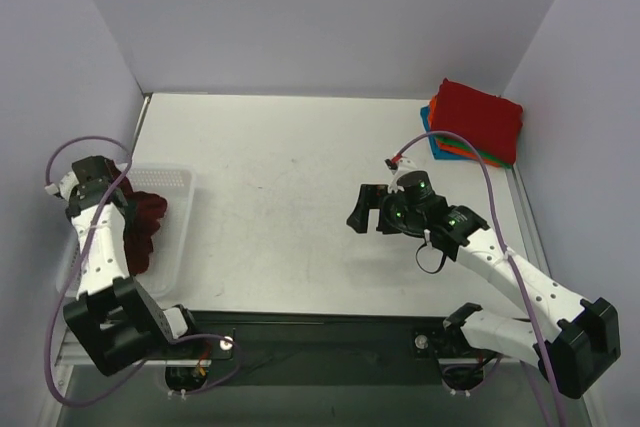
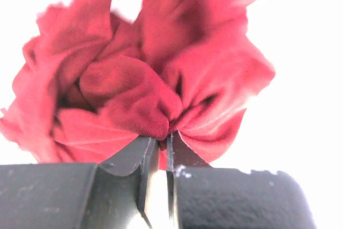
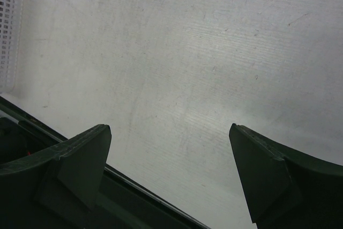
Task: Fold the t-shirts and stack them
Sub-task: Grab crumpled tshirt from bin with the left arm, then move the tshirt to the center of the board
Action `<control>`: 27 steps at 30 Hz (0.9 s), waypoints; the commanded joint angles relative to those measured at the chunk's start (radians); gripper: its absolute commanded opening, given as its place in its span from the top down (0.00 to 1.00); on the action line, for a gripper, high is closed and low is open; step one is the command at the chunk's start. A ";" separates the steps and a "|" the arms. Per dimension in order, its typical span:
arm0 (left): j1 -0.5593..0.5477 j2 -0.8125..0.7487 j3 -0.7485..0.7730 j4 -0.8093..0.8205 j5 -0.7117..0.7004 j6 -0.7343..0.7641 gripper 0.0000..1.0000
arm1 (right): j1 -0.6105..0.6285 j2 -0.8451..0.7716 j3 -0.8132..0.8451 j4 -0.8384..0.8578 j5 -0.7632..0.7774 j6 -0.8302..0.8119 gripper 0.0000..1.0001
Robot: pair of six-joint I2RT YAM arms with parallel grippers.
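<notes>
The white mesh basket [image 1: 178, 183] holds the crumpled dark maroon t-shirt [image 1: 146, 221], one fold pinched by the left gripper [image 2: 162, 142], its jaws nearly shut; far right of the basket sit the stacked folded t-shirts [image 1: 476, 121], and nearer it the right gripper [image 3: 169, 128], jaws spread wide, empty.

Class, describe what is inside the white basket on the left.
Inside the basket is a crumpled dark maroon shirt, pinched by the left gripper. The left arm and the shirt cover much of its floor, so anything underneath cannot be seen.
</notes>
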 commanded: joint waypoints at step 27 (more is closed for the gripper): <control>-0.779 -0.021 1.142 0.089 0.187 0.161 1.00 | -0.006 -0.021 0.300 -0.076 0.061 -0.040 0.00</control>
